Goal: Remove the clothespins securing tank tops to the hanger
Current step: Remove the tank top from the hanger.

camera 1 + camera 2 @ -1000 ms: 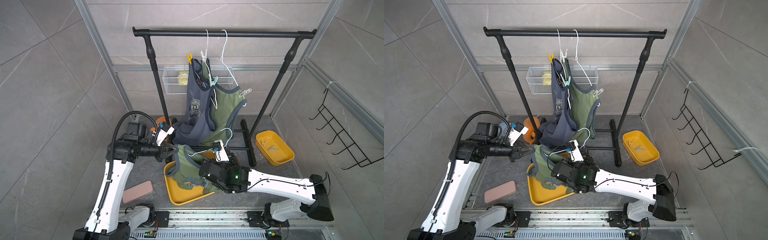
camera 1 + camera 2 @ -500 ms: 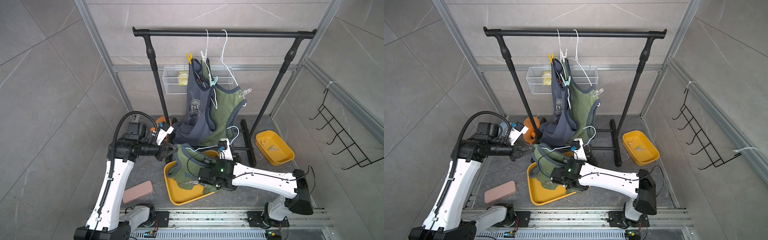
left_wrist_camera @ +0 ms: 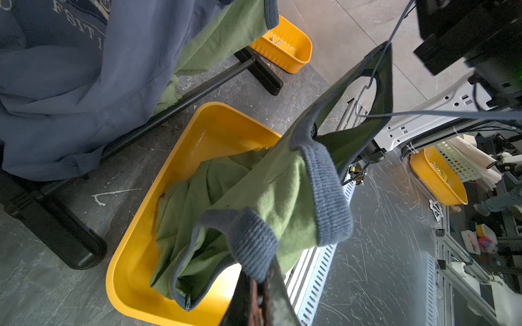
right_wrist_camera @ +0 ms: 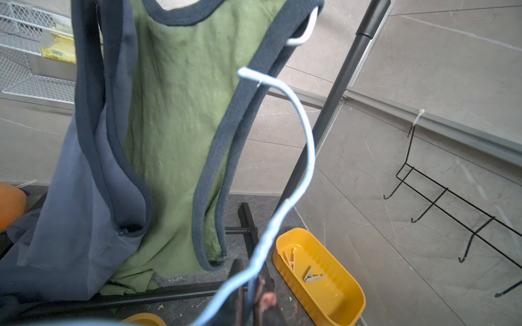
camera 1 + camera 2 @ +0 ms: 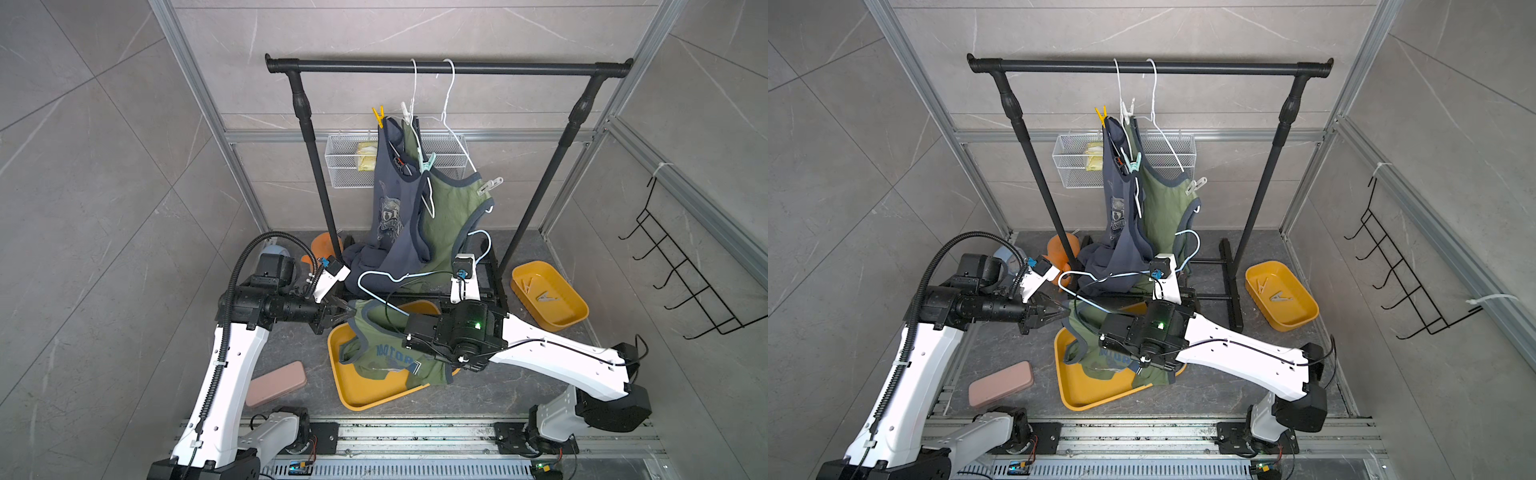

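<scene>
Olive tank tops (image 5: 451, 216): two; blue: one.

Blue letters reading "MOTOR" stand on the olive green tank top (image 5: 395, 356) lying in the yellow tray (image 5: 365, 388) at lower centre of a top view, while the slate blue tank top (image 3: 70, 56) carries cut-off grey print, roughly "FGIT 1", in the left wrist view.

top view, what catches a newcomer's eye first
The black clothes rail at the back, a blue top and a green top hanging from it. In front, the left gripper is shut on a second green top sagging into a yellow tray; the right gripper grips a pale blue hanger.
</scene>
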### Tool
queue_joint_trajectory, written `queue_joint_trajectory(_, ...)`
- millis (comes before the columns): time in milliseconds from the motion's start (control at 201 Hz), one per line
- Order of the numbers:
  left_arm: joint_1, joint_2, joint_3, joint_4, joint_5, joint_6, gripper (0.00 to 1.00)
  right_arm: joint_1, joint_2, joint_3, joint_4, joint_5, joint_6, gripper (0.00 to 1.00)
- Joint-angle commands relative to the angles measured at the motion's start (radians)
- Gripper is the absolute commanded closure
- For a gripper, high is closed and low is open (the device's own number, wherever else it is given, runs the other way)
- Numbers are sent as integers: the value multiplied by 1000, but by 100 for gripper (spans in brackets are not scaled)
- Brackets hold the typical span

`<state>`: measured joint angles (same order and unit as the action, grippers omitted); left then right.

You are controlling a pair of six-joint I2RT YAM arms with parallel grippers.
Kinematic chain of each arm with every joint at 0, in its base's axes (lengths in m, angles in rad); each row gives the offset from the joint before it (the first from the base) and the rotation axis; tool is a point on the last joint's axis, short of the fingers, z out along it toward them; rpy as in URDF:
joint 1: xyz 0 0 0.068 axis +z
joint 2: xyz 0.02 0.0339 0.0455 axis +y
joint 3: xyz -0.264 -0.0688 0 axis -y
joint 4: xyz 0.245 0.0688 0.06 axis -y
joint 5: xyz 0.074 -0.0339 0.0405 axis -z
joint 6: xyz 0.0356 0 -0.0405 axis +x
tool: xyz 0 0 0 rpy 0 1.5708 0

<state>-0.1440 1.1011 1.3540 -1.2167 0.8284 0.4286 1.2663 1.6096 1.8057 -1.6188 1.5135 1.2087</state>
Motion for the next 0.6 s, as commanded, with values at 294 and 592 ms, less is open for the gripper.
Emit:
queue_joint_trajectory(294, 2, 114, -22, 27, 18, 78, 100, 4, 151, 167, 18, -5, -254, 100)
queue_joint_trajectory(592, 2, 141, -18, 34, 25, 95, 76, -101, -32, -273, 1157, -441, -957, 100)
